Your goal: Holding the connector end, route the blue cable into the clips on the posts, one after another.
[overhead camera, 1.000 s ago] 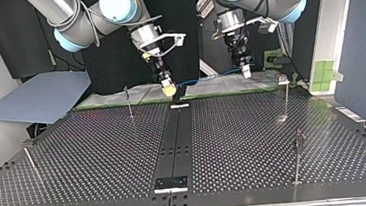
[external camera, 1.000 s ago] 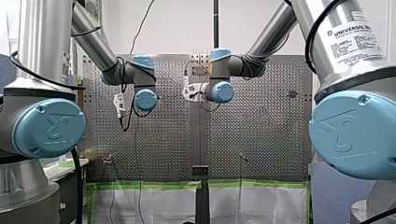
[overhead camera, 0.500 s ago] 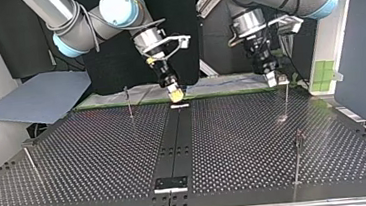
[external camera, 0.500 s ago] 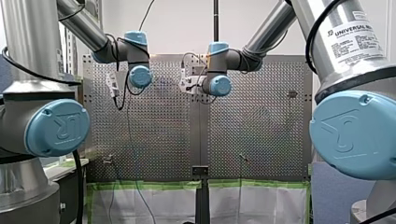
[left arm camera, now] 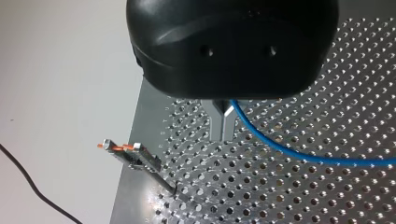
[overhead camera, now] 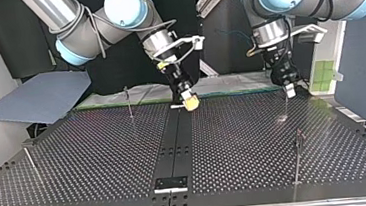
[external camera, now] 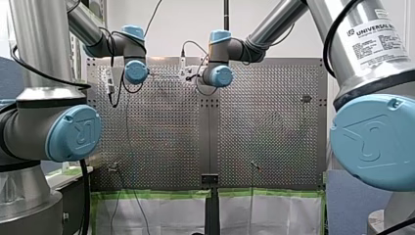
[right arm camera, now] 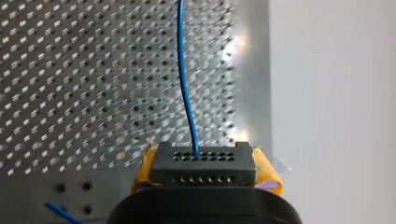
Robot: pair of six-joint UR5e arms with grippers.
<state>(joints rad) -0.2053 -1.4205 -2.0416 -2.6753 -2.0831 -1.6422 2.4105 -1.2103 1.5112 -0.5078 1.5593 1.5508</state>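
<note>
Top view: my right hand (overhead camera: 191,104), yellow-padded, hangs low over the dark centre strip (overhead camera: 174,144) of the tabletop (overhead camera: 100,155), close to its far edge. My left hand (overhead camera: 289,90) hangs at three o'clock from it, its tip just over a thin post (overhead camera: 287,108). Three more posts (overhead camera: 128,101) (overhead camera: 298,153) stand well apart from both hands. Neither the grip of either hand nor the cable can be made out here.

Front view: both arms reach to the far end of the tabletop, around eleven and twelve o'clock. The hands are too small to read.

Left wrist view: the metal fingers (left arm camera: 217,123) are pressed together, pinching the blue cable (left arm camera: 299,154), which leaves them toward four o'clock across the tabletop. The clip (left arm camera: 133,156), orange-tipped on top of the post, lies at about eight o'clock from the fingertips. It is near them but apart, and clear of the cable. The tabletop's edge passes just beside the post.

Right wrist view: the yellow pads (right arm camera: 267,170) clamp the black connector (right arm camera: 204,163). The cable runs out of the connector's face straight ahead, toward twelve o'clock, and the tabletop's edge is close at two o'clock.

The coming move likely turns on that gap. My left hand is the nearer one and would carry its stretch of cable sideways to the clip. The open room lies inboard, since the edge crowds the post's outer side.
</note>
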